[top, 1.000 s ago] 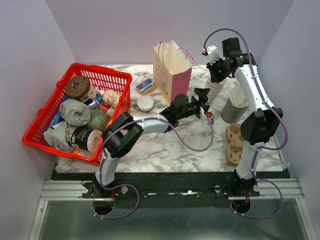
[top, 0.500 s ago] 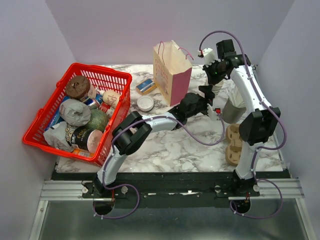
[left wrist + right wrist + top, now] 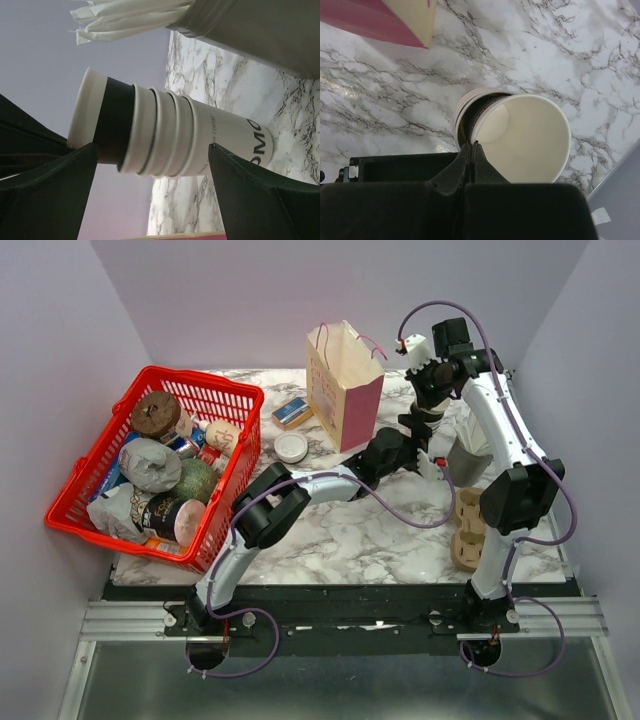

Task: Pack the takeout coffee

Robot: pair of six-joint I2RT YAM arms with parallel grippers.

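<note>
The takeout coffee cup (image 3: pixel 530 135), cream with a dark brown band (image 3: pixel 114 125), sits open-mouthed and lidless in the top of a stack of plain cream cups (image 3: pixel 200 137). My right gripper (image 3: pixel 471 146) is shut on the cup's rim wall, one finger inside and one outside. In the top external view it (image 3: pixel 432 390) hangs over the stack at the back right. My left gripper (image 3: pixel 153 150) is open, its fingers (image 3: pixel 60 185) one above the other in front of the stack without touching. It (image 3: pixel 427 440) reaches in from the left, low beside the stack.
A pink paper bag (image 3: pixel 345 385) stands open just left of the stack. A grey cup of white sticks (image 3: pixel 465 462) is close on the right. A white lid (image 3: pixel 291 447), a blue box (image 3: pixel 292 412), a red basket (image 3: pixel 235 400) of groceries and a brown cup carrier (image 3: pixel 468 530) lie around.
My left arm has shifted a little, keeping its open fingers beside the cup stack. The right gripper has stayed shut on the cup, shifting only slightly.
</note>
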